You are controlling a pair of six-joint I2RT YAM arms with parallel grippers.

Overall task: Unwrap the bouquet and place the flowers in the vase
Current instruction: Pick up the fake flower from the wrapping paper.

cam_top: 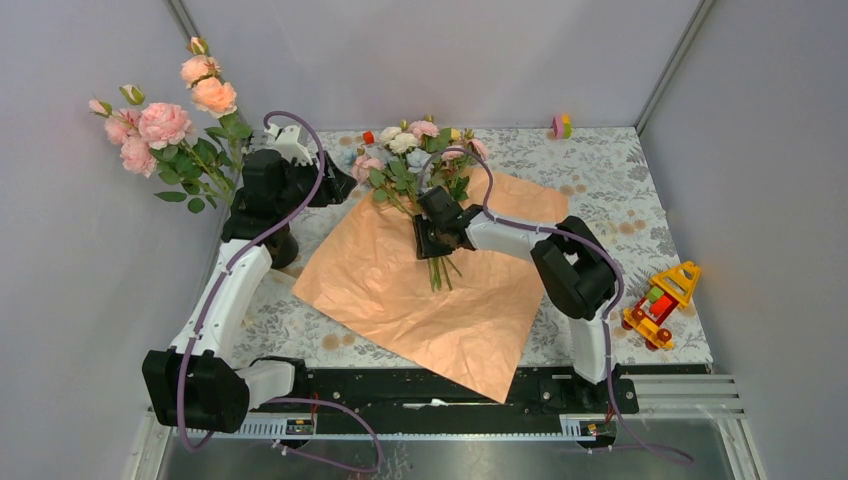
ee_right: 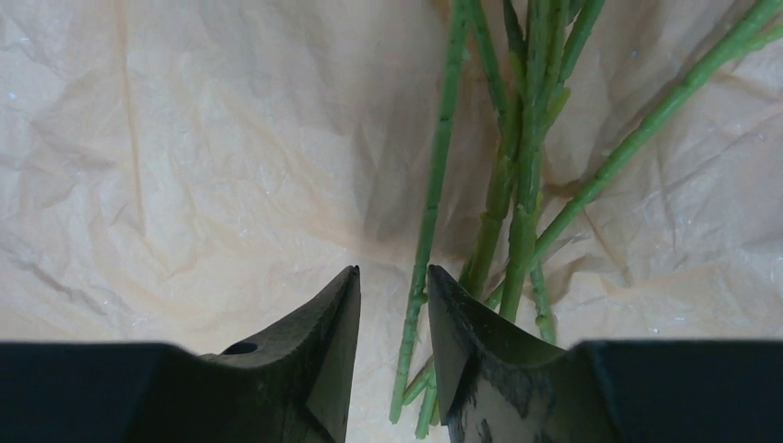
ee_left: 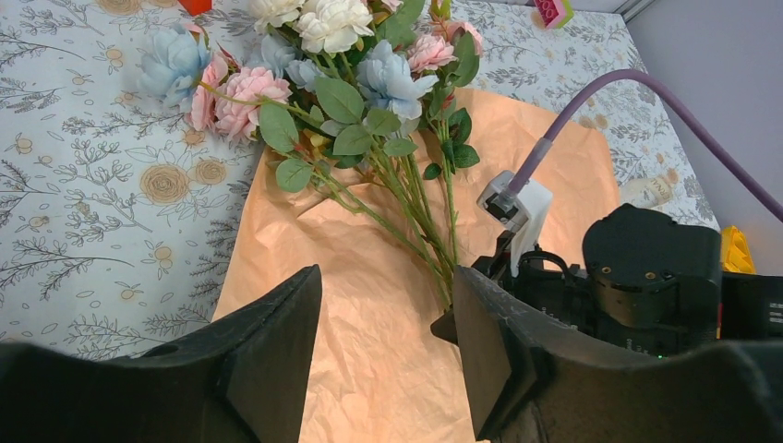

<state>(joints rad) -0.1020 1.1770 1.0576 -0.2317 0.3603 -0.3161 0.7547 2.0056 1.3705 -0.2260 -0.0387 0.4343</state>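
The bouquet (cam_top: pixel 400 185) lies undone on the counter (cam_top: pixel 620 180). Its paper (cam_top: pixel 400 300) is spread flat, peach side up, and the loose flowers (cam_top: pixel 405 143) rest across its far half, heads away from the arms. More pink flowers (cam_top: pixel 165 125) stand upright at far left, probably in the vase, which I cannot tell apart from the left arm's black wrist. The left tool (ee_left: pixel 386 277) hangs spread and empty, facing the bunch. The right tool (ee_right: pixel 392 277) sits low over the paper, narrowly spread astride one stem (ee_right: pixel 434 185), not pinching it. The step looks like stem picking. Next, that tool must pinch this stem alone, lift it free and carry it left.
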